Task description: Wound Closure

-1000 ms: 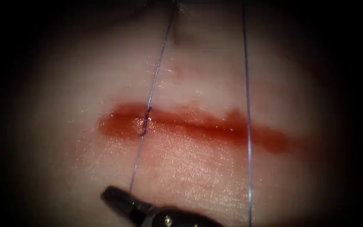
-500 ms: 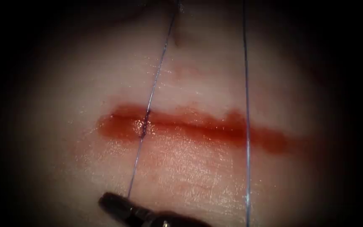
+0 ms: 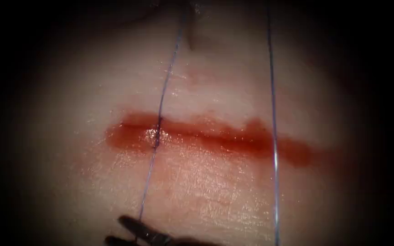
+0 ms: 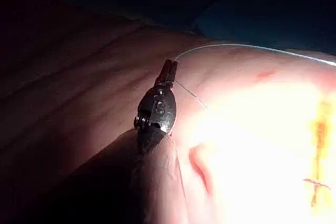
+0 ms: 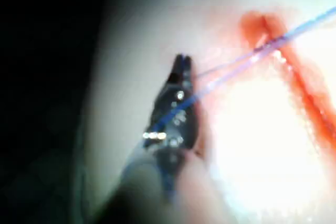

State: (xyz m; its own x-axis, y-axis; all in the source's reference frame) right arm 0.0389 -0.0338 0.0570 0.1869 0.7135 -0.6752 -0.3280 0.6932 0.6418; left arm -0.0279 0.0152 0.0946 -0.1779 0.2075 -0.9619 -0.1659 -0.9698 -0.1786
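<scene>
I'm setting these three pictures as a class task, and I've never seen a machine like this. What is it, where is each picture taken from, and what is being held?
This is a surgical practice robot with two thin arms, each ending in a small two-jawed tool. It is stitching a cut in pork belly on a bench.

The endoscope view looks down on the tissue. The cut runs across it, wet with red fluid. A stitch crosses the cut near its left end. The thread passes through the stitch and runs down to the right tool. Whether that tool grips it, I cannot tell. A second strand crosses the cut further right.

The other two pictures come from cameras riding on each arm. In the left wrist view, the left tool is shut on the thread.
</scene>
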